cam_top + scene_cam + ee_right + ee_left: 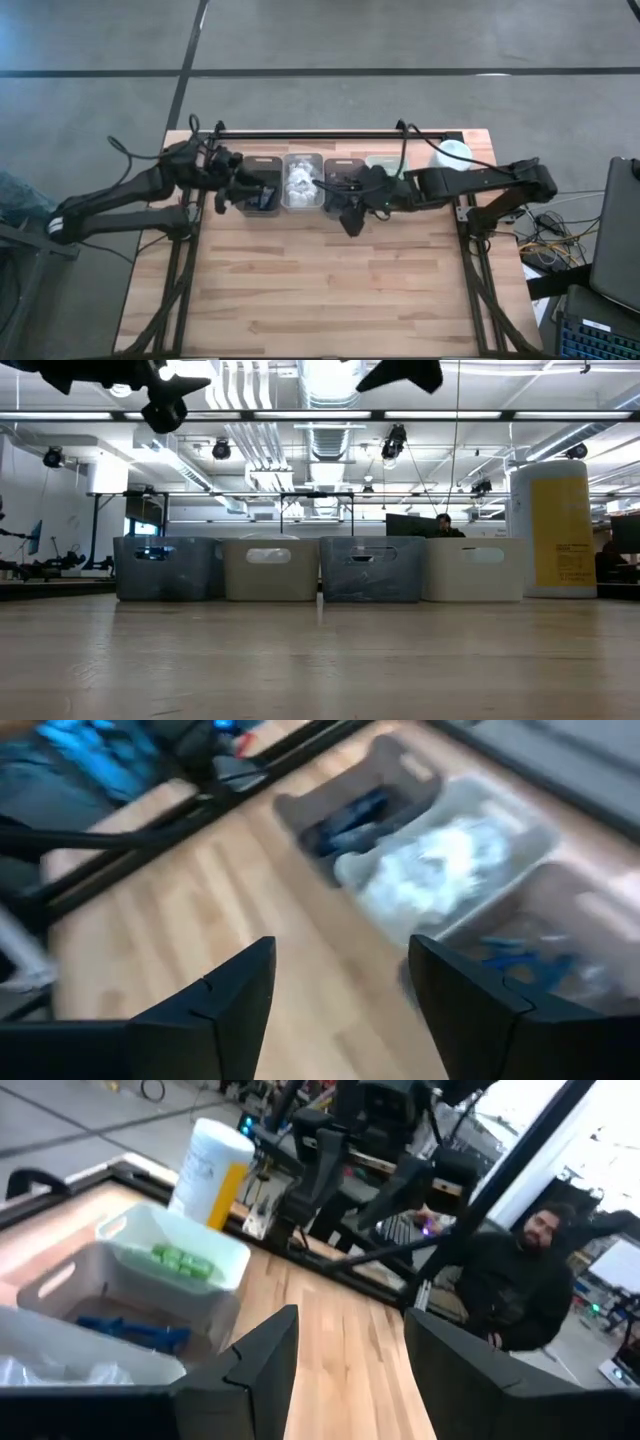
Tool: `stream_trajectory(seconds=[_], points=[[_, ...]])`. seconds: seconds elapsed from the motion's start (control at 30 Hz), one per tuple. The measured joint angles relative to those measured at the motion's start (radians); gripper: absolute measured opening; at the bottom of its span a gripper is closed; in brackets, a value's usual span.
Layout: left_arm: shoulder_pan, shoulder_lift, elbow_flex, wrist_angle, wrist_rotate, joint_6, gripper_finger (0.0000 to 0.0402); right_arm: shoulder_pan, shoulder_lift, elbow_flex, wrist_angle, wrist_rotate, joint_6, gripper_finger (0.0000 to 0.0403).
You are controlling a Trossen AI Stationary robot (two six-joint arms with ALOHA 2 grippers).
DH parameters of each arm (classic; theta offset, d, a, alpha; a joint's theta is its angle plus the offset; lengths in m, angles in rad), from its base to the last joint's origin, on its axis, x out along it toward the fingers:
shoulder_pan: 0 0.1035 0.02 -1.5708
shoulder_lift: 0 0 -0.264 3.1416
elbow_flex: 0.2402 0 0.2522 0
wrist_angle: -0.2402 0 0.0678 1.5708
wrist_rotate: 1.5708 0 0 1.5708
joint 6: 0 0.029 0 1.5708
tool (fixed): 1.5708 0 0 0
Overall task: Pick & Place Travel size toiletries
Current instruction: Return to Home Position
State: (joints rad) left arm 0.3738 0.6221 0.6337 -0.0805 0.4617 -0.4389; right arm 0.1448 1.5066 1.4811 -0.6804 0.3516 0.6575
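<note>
Four bins stand in a row along the table's far edge. In the right wrist view, one grey bin holds black tubes [350, 815], the bin beside it holds white packets [450, 865], and the third holds blue-handled razors [520, 960]. The left wrist view shows green bottles [180, 1262] in the white end bin and razors [130, 1330] in the bin beside it. My left gripper [232, 192] [350, 1320] is open over the leftmost bin. My right gripper [345, 205] [340, 945] is open, just near of the third bin. Neither holds anything.
The tall yellow bottle with a white cap [450, 155] [560, 530] stands to the right of the bins [320, 568]. A black rail [330, 133] runs along the table's far edge. Bare wooden tabletop [320, 290] lies near of the bins. A person [520, 1280] sits beyond the table.
</note>
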Motion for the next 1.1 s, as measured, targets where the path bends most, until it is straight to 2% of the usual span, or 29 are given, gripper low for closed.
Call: stream_trajectory(seconds=[0.07,0.2,0.37,0.47,0.63,0.77,0.83,0.97,1.1], points=[[-0.005,-0.015,-0.006,-0.025,0.001,0.005,0.0188,0.004,-0.039,-0.102,0.11,-0.044,0.013,0.0231],[-0.027,-0.05,-0.063,0.021,0.001,-0.017,0.0188,0.006,-0.134,-0.37,0.485,-0.164,0.023,0.0244],[-0.07,-0.118,-0.232,0.29,0.001,-0.126,0.0188,0.009,-0.248,-0.689,0.922,-0.179,0.054,0.0261],[-0.088,-0.164,-0.353,0.459,0.003,-0.203,0.0188,0.01,-0.32,-0.826,1.075,-0.208,0.055,0.0271],[-0.098,-0.262,-0.525,0.711,0.042,-0.298,0.0188,0.01,-0.461,-0.987,1.132,-0.23,0.071,0.0286],[-0.098,-0.346,-0.612,0.811,0.09,-0.323,0.0188,0.01,-0.587,-1.086,1.135,-0.229,0.046,0.03],[-0.099,-0.393,-0.625,0.811,0.103,-0.317,0.0188,0.01,-0.649,-1.129,1.138,-0.229,0.034,0.0306],[-0.098,-0.452,-0.623,0.666,0.099,-0.269,0.0188,0.01,-0.765,-1.214,1.14,-0.221,0.015,0.0319],[-0.098,-0.473,-0.623,0.614,0.106,-0.349,0.0188,0.01,-0.863,-1.302,1.145,-0.213,0.016,0.0331]])
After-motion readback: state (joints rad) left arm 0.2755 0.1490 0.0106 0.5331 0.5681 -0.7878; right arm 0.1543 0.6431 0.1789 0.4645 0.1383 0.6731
